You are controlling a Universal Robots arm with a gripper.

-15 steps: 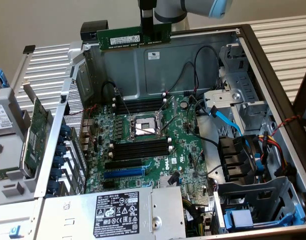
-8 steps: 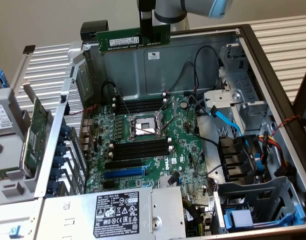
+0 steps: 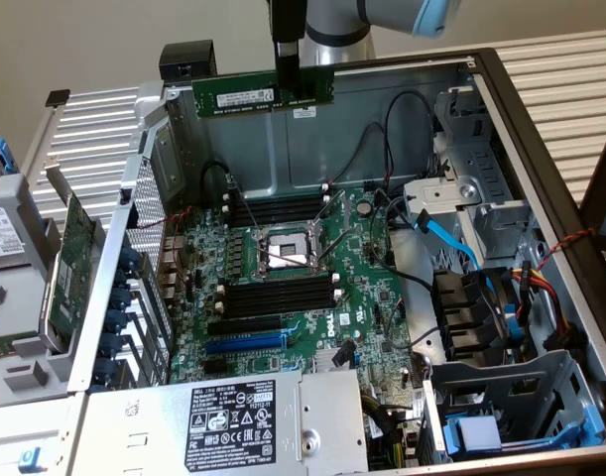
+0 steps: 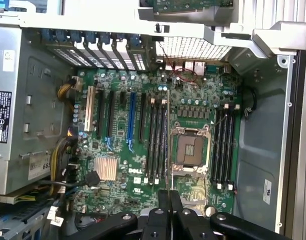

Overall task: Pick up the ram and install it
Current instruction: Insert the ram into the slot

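The jaws were clamped shut on the ram, gripped near its middle by the gripper from above. In the exterior view the stick was seen flat-on – green board, black chips, white sticker – held level and lengthwise, raised above the open computer case and well apart from the motherboard below. No slot was touched by it.

From the wrist view the gripper was seen looking straight down its own black fingers, and the ram was reduced to a thin edge-on line running out from between them. That line was laid between a bank of memory slots and the CPU socket, roughly parallel to the slots; a second bank was seen on the socket's far side. Height above the board could not be judged there – it was given by the exterior view.

In the exterior view the socket was flanked by the two slot banks, all unfilled. A power supply with a black label was seen at the case's near edge, a blue cable and a fan toward the exterior view's right, and a larger green expansion card outside the case at the exterior view's left.
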